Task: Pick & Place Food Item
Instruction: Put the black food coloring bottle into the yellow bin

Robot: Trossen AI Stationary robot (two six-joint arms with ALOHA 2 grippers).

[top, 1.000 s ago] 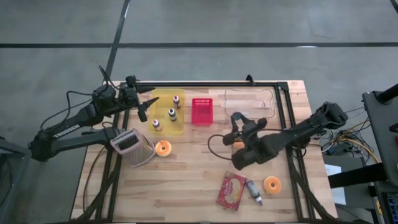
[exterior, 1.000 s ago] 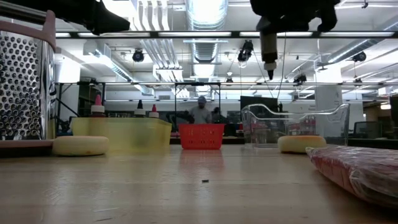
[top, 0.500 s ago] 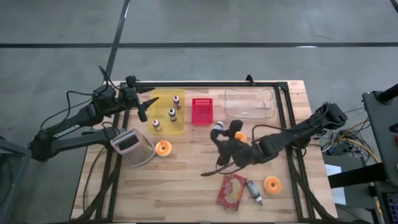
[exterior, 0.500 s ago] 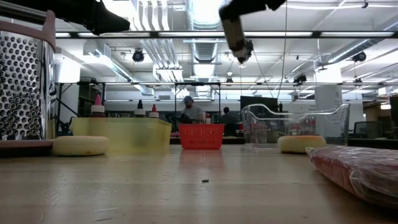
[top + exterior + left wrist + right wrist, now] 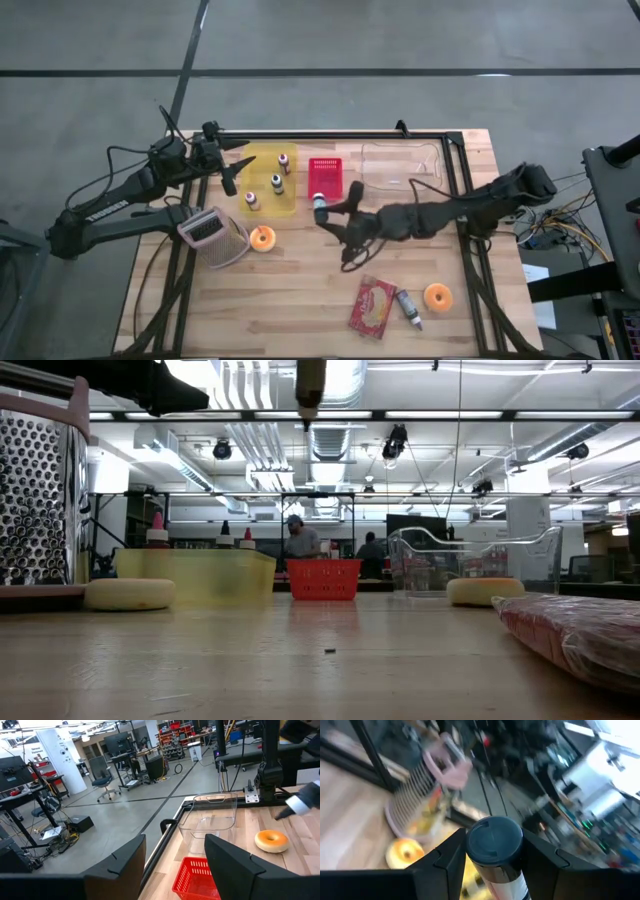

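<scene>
My right gripper [image 5: 335, 218] reaches in from the table's right side to mid-table, shut on a small bottle [image 5: 495, 845] with a dark round base and a white label. In the low view the bottle [image 5: 309, 388] shows high above the table top. It hangs in front of the red basket [image 5: 324, 178]. My left gripper [image 5: 235, 170] waits open in the air beside the yellow bin [image 5: 270, 190], which holds several small bottles. My right gripper pinches the bottle's body near its base between its two fingers [image 5: 445, 862]. The fingers come level from the table's right side and lie across the bottle. The bottle is lifted well clear of the table.
A metal grater [image 5: 213, 236] and a doughnut [image 5: 262, 237] lie at the left. A clear tub [image 5: 402, 165] stands at the far right, another doughnut [image 5: 271, 841] in front of it. A food packet [image 5: 372, 306], a tube [image 5: 408, 308] and a third doughnut [image 5: 437, 296] lie near right.
My right gripper has gone toward the table's left edge and a little up, carrying the bottle, and its wrist has swung from pointing toward the table's back to pointing left. The bottle has stayed clear of the table throughout.
</scene>
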